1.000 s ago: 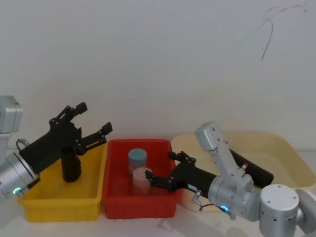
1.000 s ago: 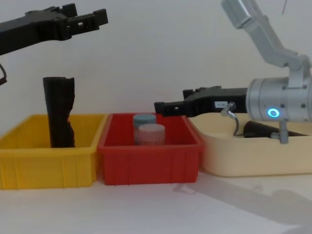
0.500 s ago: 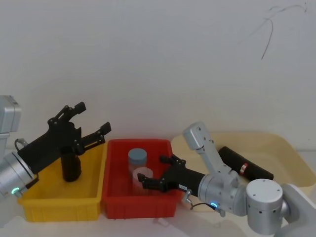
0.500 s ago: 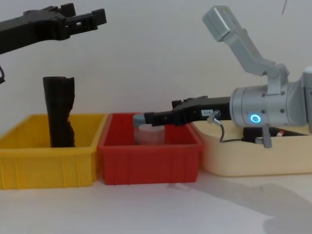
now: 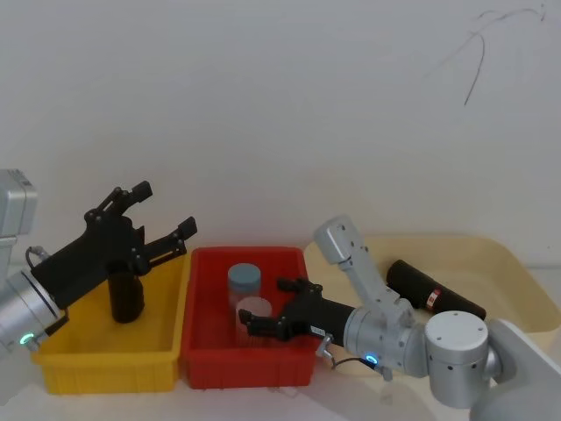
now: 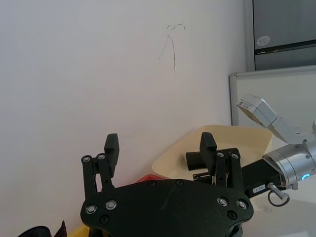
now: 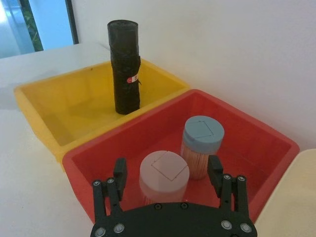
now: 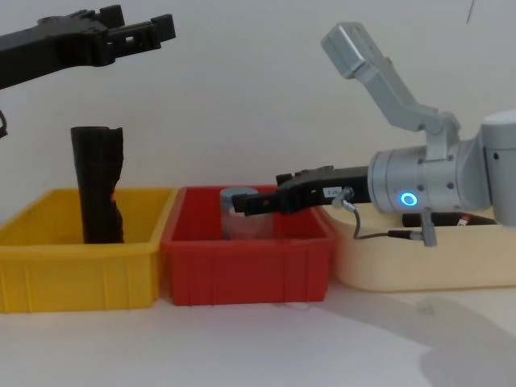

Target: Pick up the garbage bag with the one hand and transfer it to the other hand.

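The garbage bag (image 5: 127,298) is a black crinkled roll standing upright in the yellow bin (image 5: 105,368). It also shows in the chest view (image 8: 98,193), and the right wrist view catches its small red mark (image 7: 124,74). My left gripper (image 5: 165,209), on the green-ringed arm, hangs open well above the roll (image 8: 141,24), apart from it, with nothing between its fingers (image 6: 160,145). My right gripper (image 5: 266,305), on the blue-ringed arm, reaches open over the red bin (image 8: 242,205), its fingers standing either side of the pink-lidded jar (image 7: 167,168) without gripping it.
The red bin (image 5: 206,360) holds a blue-lidded jar (image 5: 244,281) and a pink-lidded jar (image 5: 255,313). A second black roll (image 5: 434,289) lies in the cream tub (image 5: 517,263) on the right. The three containers stand side by side against a white wall.
My right gripper has shifted a little further left and down over the red bin, by the jars. The left gripper and the upright roll have stayed put.
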